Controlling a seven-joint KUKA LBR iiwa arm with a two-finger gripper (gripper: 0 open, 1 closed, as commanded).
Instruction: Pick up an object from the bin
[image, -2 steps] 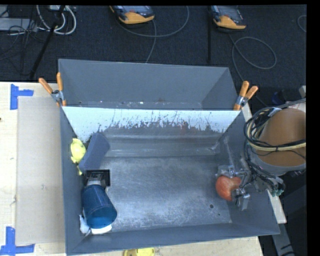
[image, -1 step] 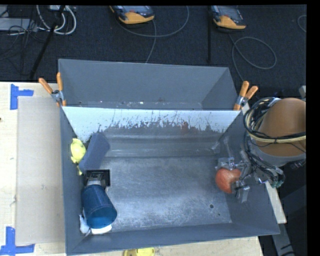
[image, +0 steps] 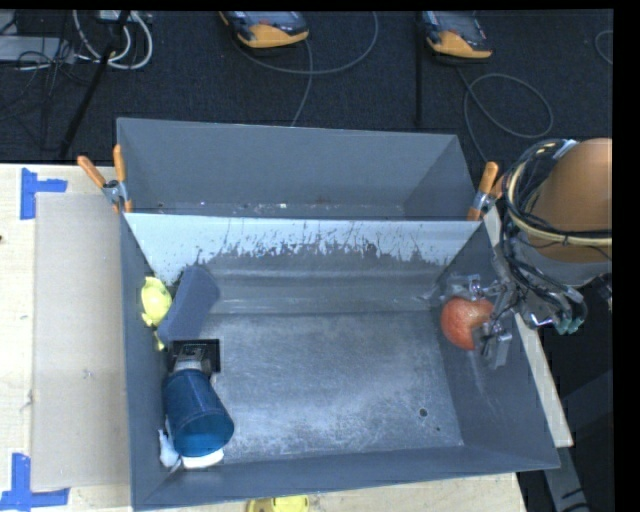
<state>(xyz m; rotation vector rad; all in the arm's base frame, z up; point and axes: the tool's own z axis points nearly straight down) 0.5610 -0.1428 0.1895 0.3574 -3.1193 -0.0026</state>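
A red-orange apple-like ball (image: 460, 323) is at the right side of the bin, up against the sloping right wall. My gripper (image: 484, 320) reaches in from the right and is shut on it. One metal finger (image: 472, 290) shows just above the ball and the other (image: 496, 346) just below it to the right. The ball's right side is hidden behind the gripper.
Along the left wall lie a yellow soft toy (image: 153, 300), a grey oblong block (image: 190, 301), a small black piece (image: 196, 353) and a blue cup (image: 196, 415) on its side with a white thing (image: 172, 456) under it.
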